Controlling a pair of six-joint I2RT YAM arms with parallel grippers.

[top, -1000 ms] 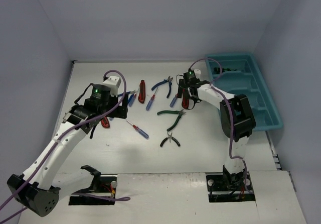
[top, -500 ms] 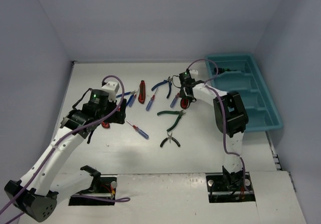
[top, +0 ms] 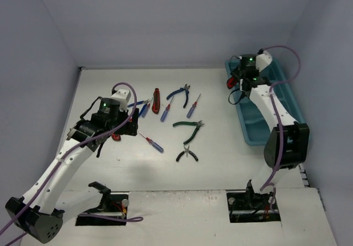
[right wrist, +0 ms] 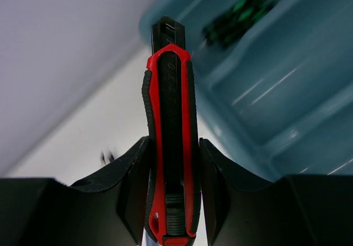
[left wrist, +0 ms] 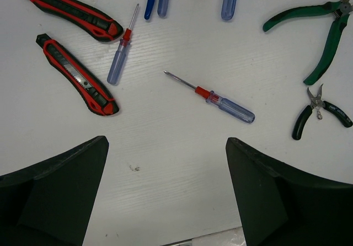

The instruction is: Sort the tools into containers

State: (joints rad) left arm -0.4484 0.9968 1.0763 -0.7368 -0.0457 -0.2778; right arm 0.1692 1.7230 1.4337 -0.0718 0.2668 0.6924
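Grip check: right gripper (top: 236, 82) (right wrist: 172, 166) is clenched on a red-black plastic utility knife (right wrist: 168, 119), jaws pinching its long sides, with the knife's far end sticking out past the fingers. The knife hangs in the air by the far-left corner of the long rectangular teal plastic tray (top: 246, 126) and is not inside any compartment. Wrist view shows the tray wall (right wrist: 276, 91) and dividers right of the knife. A blurred green-handled tool (right wrist: 242, 9) lies in one compartment. In the top view the right arm's white forearm lies lengthwise over the tray and hides much of it.

Left gripper (left wrist: 165, 185) is released, jaws wide with nothing between them, hovering over the left end of the tool spread on the white table (top: 220, 163).

Below it:
- Two more red-black knives (left wrist: 77, 75) (left wrist: 69, 11) lie to the left.
- A blue-handled screwdriver with a red collar (left wrist: 118, 55) lies just right of them.
- A clear-blue-handled screwdriver (left wrist: 218, 100) lies in the middle, apart from the rest.
- Green-handled pliers (left wrist: 320, 36) are far right.
- Small black-handled pliers (left wrist: 317, 111) are just near of the green ones.

Further out, top view shows another red-black knife (top: 156, 100), blue-handled pliers (top: 181, 94) and slim screwdrivers (top: 192, 107) between the two arms. The left wrist body covers the leftmost tools from above.
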